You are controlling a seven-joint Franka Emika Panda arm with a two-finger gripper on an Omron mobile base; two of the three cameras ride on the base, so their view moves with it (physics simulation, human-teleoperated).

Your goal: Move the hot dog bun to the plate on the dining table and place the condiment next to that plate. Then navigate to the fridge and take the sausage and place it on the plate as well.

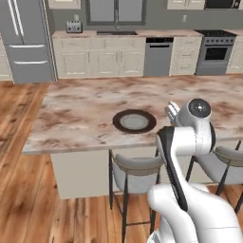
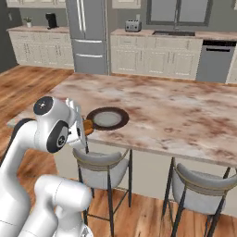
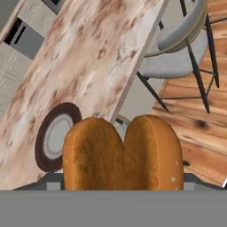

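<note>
Item: my claw (image 2: 84,127), pinching the hot dog bun (image 3: 122,153) between its jaws, which stand wide on the bun's sides. In the hand view the bun sits right against the camera, tan-orange, its lengthwise split facing me. From the right base view a sliver of the bun shows at the claw, just beside the near-left rim of the plate.

Item: plate (image 1: 134,121), dark brown rim, pale grey centre, lying flat near the near edge of the dining surface (image 1: 85,109).

Item: fridge (image 1: 26,40), dark grey, far left against the back wall.

Item: two grey-seated stools (image 2: 104,166) tucked under the near edge of the surface.

Item: wooden floor (image 1: 19,190).
</note>
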